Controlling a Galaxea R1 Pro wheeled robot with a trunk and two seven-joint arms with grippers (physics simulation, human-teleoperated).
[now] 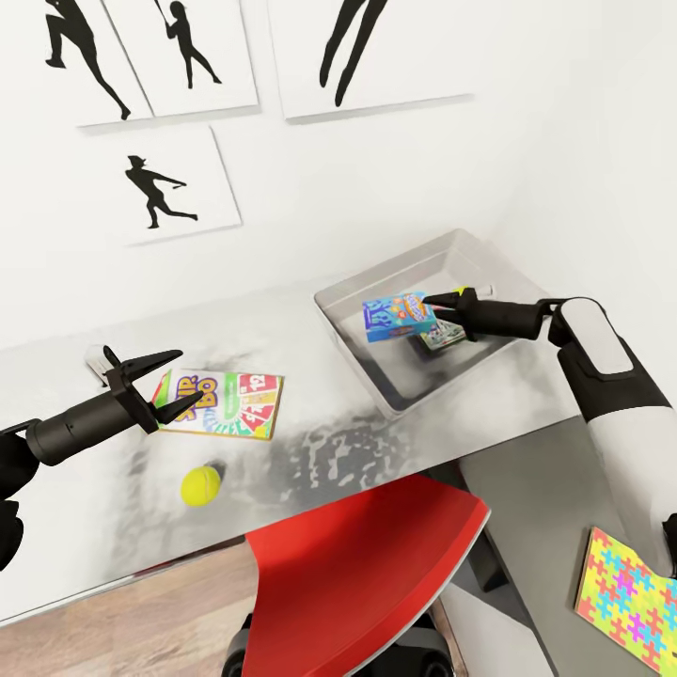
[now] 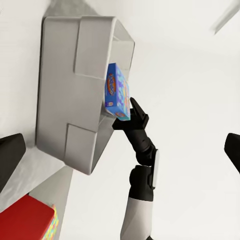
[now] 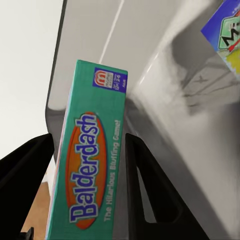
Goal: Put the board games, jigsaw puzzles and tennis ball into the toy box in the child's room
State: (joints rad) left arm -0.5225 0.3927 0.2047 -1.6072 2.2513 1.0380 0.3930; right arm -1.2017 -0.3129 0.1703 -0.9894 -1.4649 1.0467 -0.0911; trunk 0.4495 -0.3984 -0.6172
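The light grey toy box (image 1: 376,371) stands at the right end of the table (image 1: 357,451). My right gripper (image 1: 442,303) is shut on the blue Balderdash board game (image 1: 400,315), holding it roughly flat over the box's inside. In the right wrist view the Balderdash box (image 3: 92,165) sits between both fingers (image 3: 150,190). Another printed box (image 1: 440,336) lies in the toy box under the gripper. The Skip-Bo board game (image 1: 221,402) lies flat on the table. My left gripper (image 1: 174,381) hangs open at its left edge. The tennis ball (image 1: 200,486) rests near the front edge.
A red chair (image 1: 367,574) is pushed in at the table's front, below the toy box. A colourful jigsaw puzzle (image 1: 628,588) lies on a lower grey surface (image 1: 527,498) at the right. Framed silhouette pictures (image 1: 174,183) hang on the white wall behind.
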